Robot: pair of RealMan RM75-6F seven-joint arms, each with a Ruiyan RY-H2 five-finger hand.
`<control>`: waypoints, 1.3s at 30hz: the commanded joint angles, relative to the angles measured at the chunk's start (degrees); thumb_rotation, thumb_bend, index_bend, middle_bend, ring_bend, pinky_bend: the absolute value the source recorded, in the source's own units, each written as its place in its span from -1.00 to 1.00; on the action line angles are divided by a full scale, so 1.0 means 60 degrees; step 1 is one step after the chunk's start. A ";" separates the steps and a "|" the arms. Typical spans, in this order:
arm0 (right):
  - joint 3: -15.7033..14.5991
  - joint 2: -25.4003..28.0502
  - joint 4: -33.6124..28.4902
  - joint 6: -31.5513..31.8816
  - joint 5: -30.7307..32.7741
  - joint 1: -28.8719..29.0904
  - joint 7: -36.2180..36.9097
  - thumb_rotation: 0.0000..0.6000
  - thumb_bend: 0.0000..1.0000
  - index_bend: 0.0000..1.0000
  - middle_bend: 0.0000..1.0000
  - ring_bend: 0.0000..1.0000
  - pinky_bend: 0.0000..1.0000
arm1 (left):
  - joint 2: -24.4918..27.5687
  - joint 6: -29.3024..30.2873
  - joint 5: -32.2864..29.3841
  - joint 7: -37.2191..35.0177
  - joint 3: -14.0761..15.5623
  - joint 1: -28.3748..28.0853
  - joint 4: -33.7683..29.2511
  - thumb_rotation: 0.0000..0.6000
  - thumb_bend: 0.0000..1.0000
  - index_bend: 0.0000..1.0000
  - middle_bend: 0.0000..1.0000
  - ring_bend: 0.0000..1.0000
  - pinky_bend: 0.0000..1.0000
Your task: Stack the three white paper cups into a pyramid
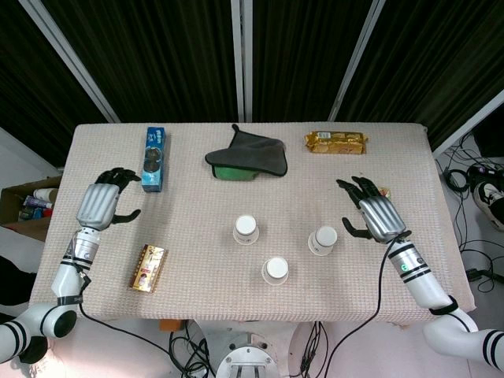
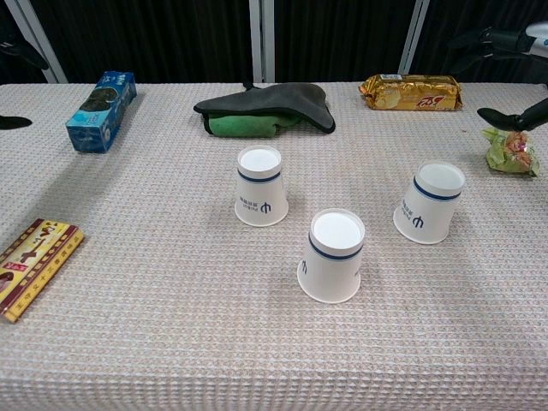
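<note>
Three white paper cups stand upside down on the table, apart from one another: a left cup [image 1: 246, 229] [image 2: 260, 186], a front cup [image 1: 275, 271] [image 2: 332, 256] and a right cup [image 1: 323, 240] [image 2: 428, 203]. My right hand [image 1: 372, 211] hovers open just right of the right cup, fingers spread, holding nothing; only its fingertips [image 2: 505, 38] show at the chest view's top right. My left hand [image 1: 106, 200] is open over the table's left side, far from the cups; a dark fingertip [image 2: 15, 122] shows at the chest view's left edge.
A blue box [image 1: 153, 159] [image 2: 102, 110] lies back left. A dark cloth over something green [image 1: 246, 156] [image 2: 267, 109] sits at the back centre, a gold snack pack [image 1: 336, 142] [image 2: 411, 92] back right. A brown bar [image 1: 148, 267] [image 2: 32, 264] lies front left, a small wrapped sweet [image 2: 511, 152] right.
</note>
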 commanded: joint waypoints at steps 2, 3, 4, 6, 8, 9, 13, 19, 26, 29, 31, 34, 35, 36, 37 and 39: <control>-0.0068 0.0025 0.0005 0.0128 -0.0014 -0.0064 0.0027 1.00 -0.23 -0.87 -0.66 -1.00 -1.00 | 0.0063 -0.0032 -0.0008 -0.0016 0.0077 -0.0008 -0.0027 1.00 -0.62 -0.46 -0.56 -0.71 -0.66; -0.0099 0.0051 -0.0008 0.0196 -0.0043 -0.0098 0.0020 1.00 -0.23 -0.87 -0.66 -1.00 -1.00 | 0.0081 -0.0035 -0.0015 -0.0017 0.0098 -0.0010 -0.0039 1.00 -0.62 -0.46 -0.56 -0.71 -0.66; -0.0124 0.0070 -0.0025 0.0265 -0.0081 -0.0131 0.0025 1.00 -0.23 -0.87 -0.66 -1.00 -1.00 | 0.0090 -0.0044 -0.0024 -0.0021 0.0111 -0.0016 -0.0044 1.00 -0.62 -0.46 -0.56 -0.71 -0.66; -0.0216 0.0141 -0.0069 0.0477 -0.0212 -0.0251 0.0079 1.00 -0.23 -0.87 -0.66 -1.00 -1.00 | 0.0102 -0.0060 -0.0026 -0.0073 0.0151 -0.0022 -0.0080 1.00 -0.62 -0.46 -0.56 -0.71 -0.66; -0.0347 0.0264 -0.0109 0.0750 -0.0389 -0.0435 0.0228 1.00 -0.23 -0.87 -0.66 -1.00 -1.00 | 0.0099 -0.0113 0.0013 -0.0197 0.0201 -0.0044 -0.0127 1.00 -0.62 -0.46 -0.56 -0.71 -0.66; -0.0456 0.0359 -0.0082 0.0966 -0.0500 -0.0605 0.0427 1.00 -0.23 -0.87 -0.65 -1.00 -1.00 | 0.0064 -0.0177 0.0112 -0.0312 0.0264 -0.0090 -0.0123 1.00 -0.62 -0.46 -0.56 -0.71 -0.66; -0.0775 0.0752 0.0238 0.1871 -0.0700 -0.1345 0.1154 1.00 -0.23 -0.87 -0.66 -1.00 -0.95 | -0.0058 -0.0708 0.0593 -0.0761 0.0632 -0.0372 -0.0076 1.00 -0.62 -0.47 -0.56 -0.71 -0.66; -0.1024 0.1142 0.0791 0.3451 -0.1015 -0.2432 0.2666 1.00 -0.23 -0.87 -0.66 -1.00 -0.87 | -0.0644 -0.1322 0.1128 -0.1295 0.0742 -0.1054 -0.0053 1.00 -0.69 -0.61 -0.56 -0.71 -0.66; -0.1089 0.1272 0.1166 0.4012 -0.1065 -0.2916 0.3058 1.00 -0.23 -0.87 -0.69 -1.00 -0.87 | -0.1363 -0.2207 0.1174 -0.1241 0.0567 -0.2028 -0.0060 1.00 -0.70 -0.63 -0.59 -0.71 -0.66; -0.1087 0.1210 0.1313 0.4080 -0.1098 -0.2989 0.3228 1.00 -0.23 -0.87 -0.70 -1.00 -0.87 | -0.1497 -0.2642 0.1009 -0.1255 0.0524 -0.2346 -0.0203 1.00 -0.70 -0.63 -0.60 -0.71 -0.66; -0.1108 0.1158 0.1425 0.4033 -0.1111 -0.3008 0.3268 1.00 -0.23 -0.87 -0.71 -1.00 -0.87 | -0.1652 -0.2837 0.0838 -0.1248 0.0429 -0.2541 -0.0169 1.00 -0.70 -0.63 -0.60 -0.71 -0.66; -0.1092 0.1088 0.1544 0.3964 -0.1069 -0.3023 0.3291 1.00 -0.23 -0.87 -0.71 -1.00 -0.87 | -0.1897 -0.2981 0.0504 -0.1088 0.0244 -0.2764 -0.0065 1.00 -0.71 -0.62 -0.60 -0.71 -0.66; -0.1071 0.1071 0.1571 0.3957 -0.1036 -0.3033 0.3334 1.00 -0.23 -0.87 -0.71 -1.00 -0.87 | -0.1938 -0.3033 0.0399 -0.1037 0.0201 -0.2822 -0.0076 1.00 -0.71 -0.61 -0.60 -0.71 -0.65; -0.1050 0.1061 0.1607 0.3944 -0.1001 -0.3047 0.3407 1.00 -0.23 -0.87 -0.71 -1.00 -0.87 | -0.1990 -0.3095 0.0273 -0.0976 0.0153 -0.2894 -0.0093 1.00 -0.71 -0.60 -0.59 -0.71 -0.65; -0.1037 0.1056 0.1636 0.3940 -0.0984 -0.3059 0.3450 1.00 -0.23 -0.87 -0.71 -1.00 -0.87 | -0.2030 -0.3148 0.0174 -0.0913 0.0126 -0.2948 -0.0085 1.00 -0.71 -0.59 -0.59 -0.71 -0.65; -0.1026 0.1043 0.1697 0.3953 -0.0983 -0.3085 0.3499 1.00 -0.23 -0.87 -0.71 -1.00 -0.87 | -0.2151 -0.3198 -0.0016 -0.0739 0.0060 -0.3057 -0.0042 1.00 -0.70 -0.54 -0.55 -0.66 -0.65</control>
